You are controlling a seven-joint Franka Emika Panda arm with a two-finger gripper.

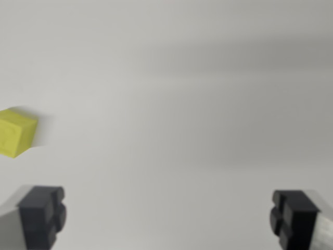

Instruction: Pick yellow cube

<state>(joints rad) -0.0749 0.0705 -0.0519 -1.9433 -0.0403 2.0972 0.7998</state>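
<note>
Wrist view, looking down on a plain pale grey desk (171,94), slightly blurred. Yellow cube (15,133) at the wrist view's far left, partly cut off by the frame edge, resting on the desk with one corner turned toward the camera. No desk edges or corners in view, so no placing the cube by them. Hand (169,219) released and empty: two dark fingertips (41,213) spread wide apart at the bottom of the view, bare desk between them.

Cube well outside the gap between the fingertips, off to the left of and above the left one.

Likely risks from here: closing or descending now would catch nothing but air. Sliding sideways while low could knock the cube with the outside of the left fingertip and push it out of view. Corner-on orientation could make flat pads slip or twist the cube unless the wrist is turned to meet its faces. Blur could make centring less sure.
</note>
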